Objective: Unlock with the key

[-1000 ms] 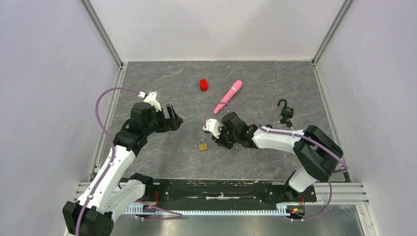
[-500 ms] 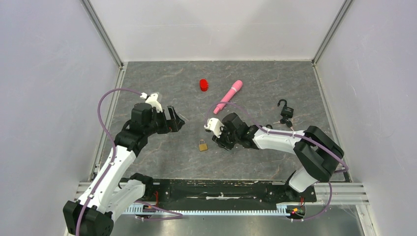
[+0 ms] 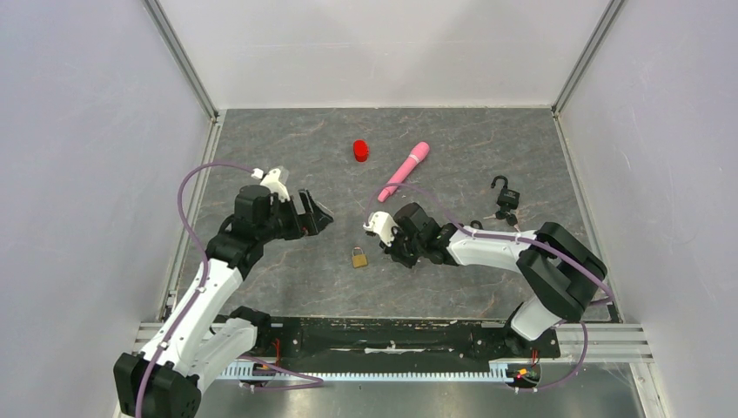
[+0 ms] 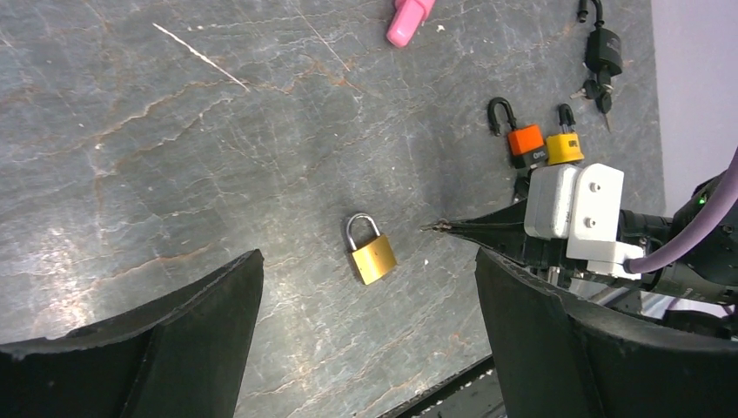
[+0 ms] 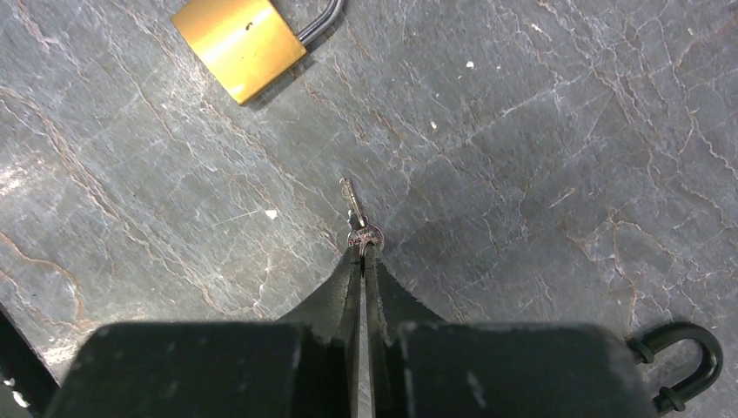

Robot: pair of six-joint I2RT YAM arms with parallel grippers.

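The right gripper [image 5: 363, 252] has its fingers pressed together on the round bow of a small silver key [image 5: 352, 205], and the blade sticks out ahead of the tips. The key is thin, stiff metal, smooth and probably slippery. Pinched only at the bow's edge, it could easily swivel or slide out if the blade meets resistance, so a deeper hold across the bow's flat faces would be safer.

The brass padlock [image 5: 239, 39] lies flat on the grey stone-pattern table [image 3: 287, 148] with its shackle closed. From the top view it sits between the two arms and nearer the right one. It looks dense for its size but light enough to skate on the smooth surface when pushed. It would best be steadied across its body, leaving the bottom end free, where the keyhole presumably sits.

In the right wrist view the padlock is ahead and to the left of the key tip, clearly apart from it. Its shackle is turned towards the upper right, so the bottom end faces the lower left.

The left gripper [image 3: 315, 216] hangs above the table with its jaws spread wide, holding nothing, and its camera looks down on the padlock
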